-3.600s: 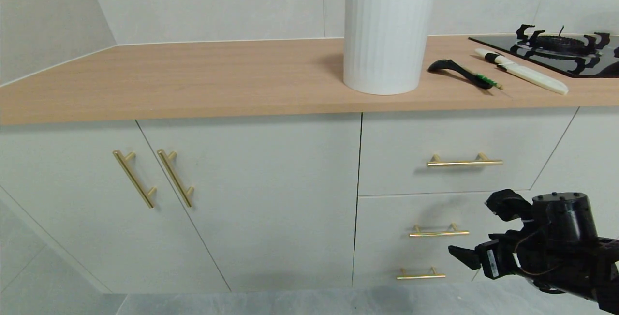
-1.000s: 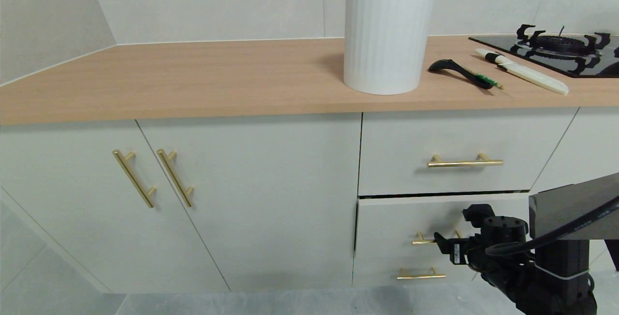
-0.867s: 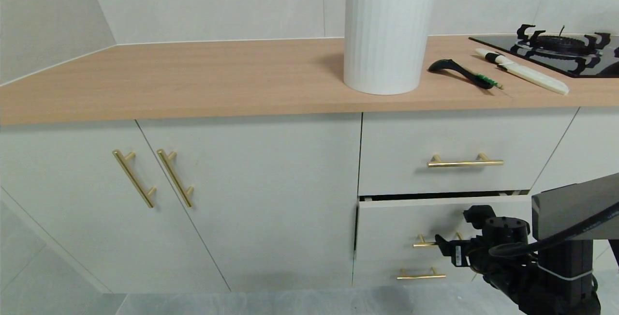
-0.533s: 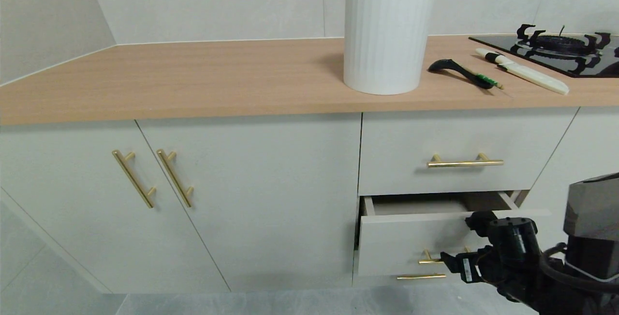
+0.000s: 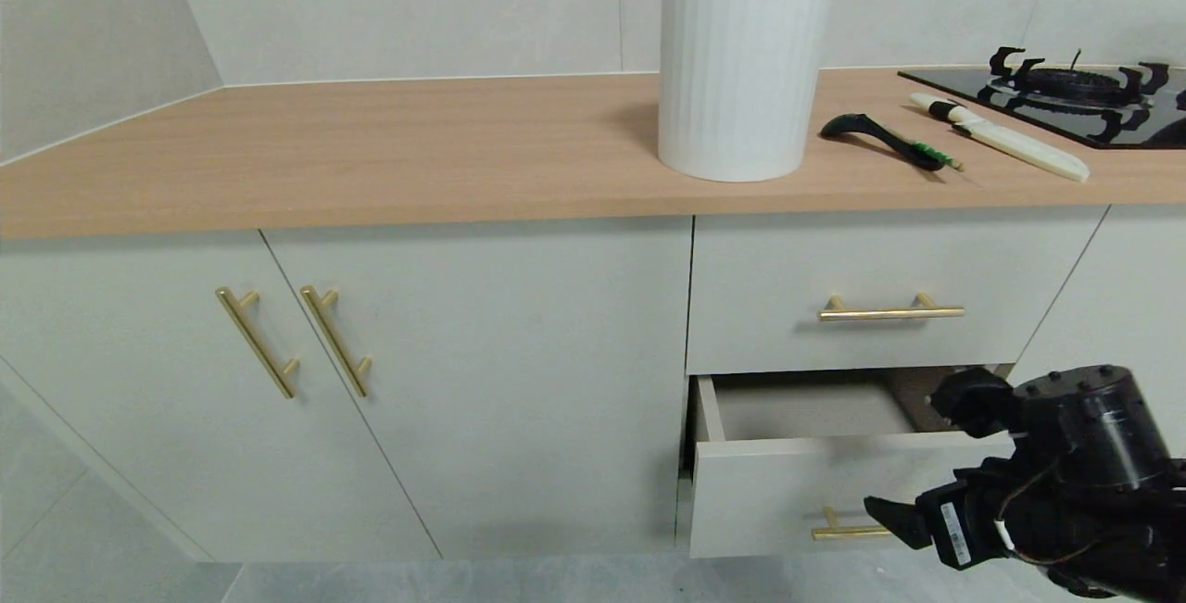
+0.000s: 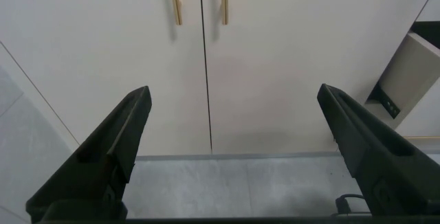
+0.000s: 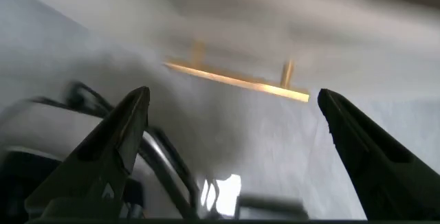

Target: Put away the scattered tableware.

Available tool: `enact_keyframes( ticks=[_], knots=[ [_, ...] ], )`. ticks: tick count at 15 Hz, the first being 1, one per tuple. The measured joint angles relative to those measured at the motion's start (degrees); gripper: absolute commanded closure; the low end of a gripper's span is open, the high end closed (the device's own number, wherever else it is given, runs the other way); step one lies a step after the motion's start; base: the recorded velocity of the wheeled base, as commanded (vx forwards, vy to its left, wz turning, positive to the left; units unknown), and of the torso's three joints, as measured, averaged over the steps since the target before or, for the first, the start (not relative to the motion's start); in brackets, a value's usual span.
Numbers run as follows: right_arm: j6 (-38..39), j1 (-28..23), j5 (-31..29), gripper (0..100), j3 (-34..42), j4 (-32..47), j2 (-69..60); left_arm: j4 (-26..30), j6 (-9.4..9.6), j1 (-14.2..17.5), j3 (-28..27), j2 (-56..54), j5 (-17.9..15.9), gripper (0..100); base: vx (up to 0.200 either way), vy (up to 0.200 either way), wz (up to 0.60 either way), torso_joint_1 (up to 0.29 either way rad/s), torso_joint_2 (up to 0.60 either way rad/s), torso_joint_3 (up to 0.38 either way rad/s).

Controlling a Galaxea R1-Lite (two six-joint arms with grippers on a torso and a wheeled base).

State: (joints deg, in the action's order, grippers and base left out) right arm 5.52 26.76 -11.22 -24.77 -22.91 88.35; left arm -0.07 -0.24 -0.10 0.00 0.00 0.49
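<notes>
A black spoon with a green handle (image 5: pixel 888 141) and a white knife (image 5: pixel 1012 147) lie on the wooden counter (image 5: pixel 371 154), right of a tall white ribbed container (image 5: pixel 737 56). Below them the middle drawer (image 5: pixel 774 492) stands pulled out, its inside bare as far as I can see. My right gripper (image 5: pixel 906 455) hangs open just in front of that drawer's right end, off its gold handle (image 5: pixel 845 529); in the right wrist view the gripper (image 7: pixel 232 95) faces the handle (image 7: pixel 237 80) with nothing between its fingers. My left gripper (image 6: pixel 234 97) is open, low before the cabinet doors.
A black gas hob (image 5: pixel 1075 89) sits at the counter's far right. The top drawer (image 5: pixel 889 293) is shut, and two cabinet doors with gold handles (image 5: pixel 296 339) are shut to the left. The open drawer (image 6: pixel 412 73) juts out into the room over grey floor.
The middle drawer, shut 3.6 s ago, has been pulled out by my right gripper on its handle. The gripper has since let go and drawn back to the right.
</notes>
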Motion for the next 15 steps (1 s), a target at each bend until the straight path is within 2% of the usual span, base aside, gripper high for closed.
enact_keyframes(
  ticks=[3,7,11,15],
  knots=[
    [1.89,0.59,-0.17,0,-1.22,-4.73,-2.27,0.0,0.02,0.0,0.0,0.0,0.02,0,0.0,0.0,0.0,0.0,0.0,0.0],
    [3.56,0.46,-2.22,0,-0.22,-15.65,4.12,0.02,0.0,0.0,0.0,0.0,0.0,0,0.0,0.0,0.0,0.0,0.0,0.0],
    [5.69,-1.13,-7.97,0,0.44,-32.87,13.95,0.0,0.0,0.02,0.0,0.0,0.02,0,0.0,0.0,0.0,0.0,0.0,0.0],
    [5.83,-2.51,-8.51,0,1.29,-36.22,19.9,0.0,0.0,0.02,0.0,0.0,0.0,0,0.0,0.0,0.0,0.0,0.0,0.0]
  ],
)
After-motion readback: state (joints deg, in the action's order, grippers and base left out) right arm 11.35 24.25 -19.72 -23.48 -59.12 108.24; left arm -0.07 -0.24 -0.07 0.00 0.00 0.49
